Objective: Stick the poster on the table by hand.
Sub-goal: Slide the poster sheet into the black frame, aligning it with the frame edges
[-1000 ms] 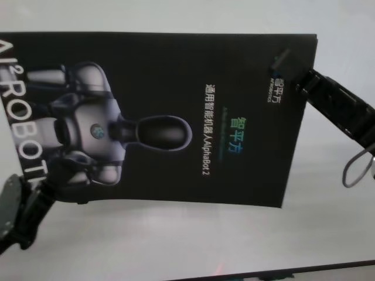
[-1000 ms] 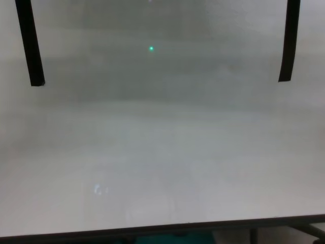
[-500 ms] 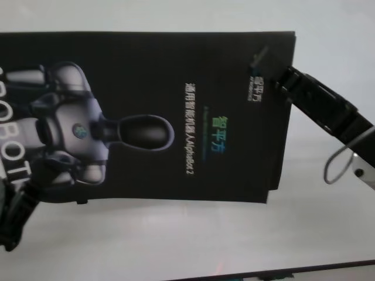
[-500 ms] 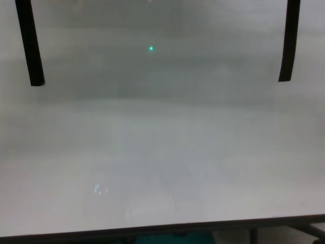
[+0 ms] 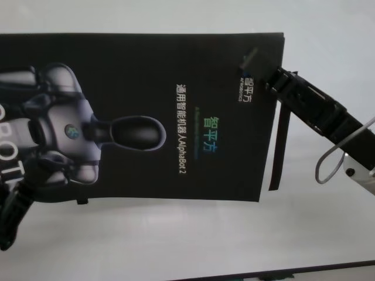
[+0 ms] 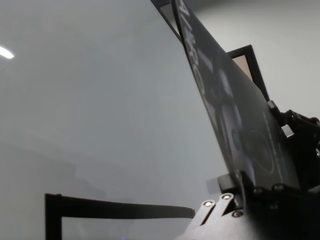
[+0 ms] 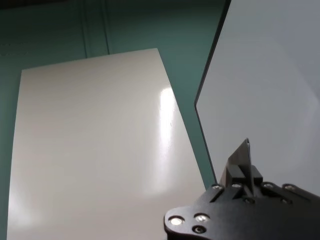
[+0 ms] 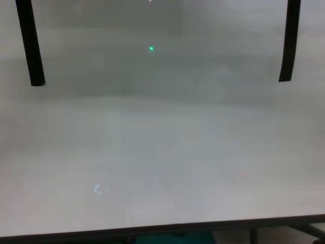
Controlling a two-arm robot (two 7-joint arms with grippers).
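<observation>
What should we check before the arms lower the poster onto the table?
1. Right grip: the black jointed right gripper is clamped on the far right corner of the large glossy black poster printed with a silver robot figure: ok.
2. Left grip: the black left gripper pinches the poster's near left corner: ok.
3. Sheet off the table: left wrist view shows it held steeply tilted above the smooth white-grey table: ok.
4. Alignment: one narrow black tape strip shows just beyond the poster's right edge; whether the left edge meets the other strip: cannot tell.
5. Sheet flat and uncreased: cannot tell.
</observation>
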